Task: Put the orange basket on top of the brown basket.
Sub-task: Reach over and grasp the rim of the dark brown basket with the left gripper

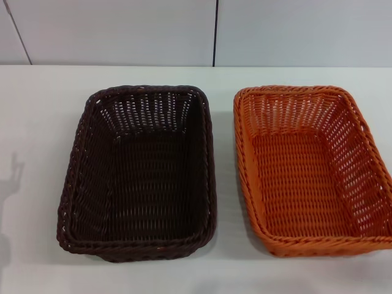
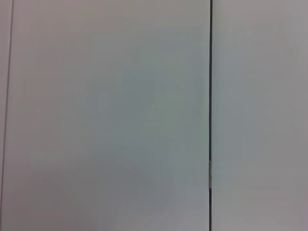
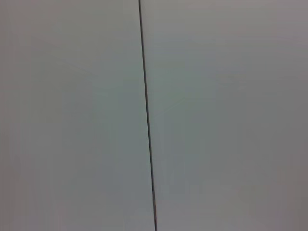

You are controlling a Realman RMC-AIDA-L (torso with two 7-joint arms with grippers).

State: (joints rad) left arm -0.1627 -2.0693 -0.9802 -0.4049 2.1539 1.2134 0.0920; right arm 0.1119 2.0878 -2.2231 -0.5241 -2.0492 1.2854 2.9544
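Observation:
The brown basket (image 1: 142, 177) stands on the white table, left of centre in the head view, empty and upright. The orange basket (image 1: 312, 171) stands beside it on the right, also empty and upright, with a narrow strip of table between them. Neither gripper shows in the head view. Both wrist views show only a plain pale wall panel with a dark vertical seam, and no fingers or baskets.
The white table (image 1: 37, 110) runs under both baskets, with bare surface to the left and along the front. A pale wall (image 1: 122, 30) with a dark vertical seam (image 1: 215, 30) stands behind the table's far edge. A faint shadow falls on the table at far left.

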